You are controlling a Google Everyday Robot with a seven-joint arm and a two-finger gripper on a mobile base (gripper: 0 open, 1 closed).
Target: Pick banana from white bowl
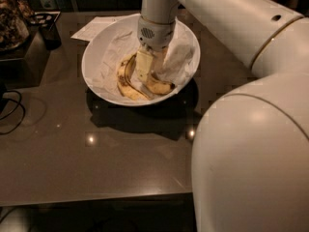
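The white bowl [96, 52] stands on the dark table, lined with crumpled white paper. Two bananas lie in its near part. The plumper yellow banana [160, 86] with a dark tip lies to the right. The thinner brown-edged banana [123, 82] curves to the left. My gripper [144, 71] reaches straight down into the bowl and sits between the two bananas, touching or just above the plumper banana's left end. It hides that end.
My large white arm [251, 129] fills the right side of the view. A sheet of paper [94, 29] lies behind the bowl. A dark box [19, 57] with clutter sits far left, and a black cable [12, 111] lies at the left edge. The table's front edge [96, 199] runs along the bottom.
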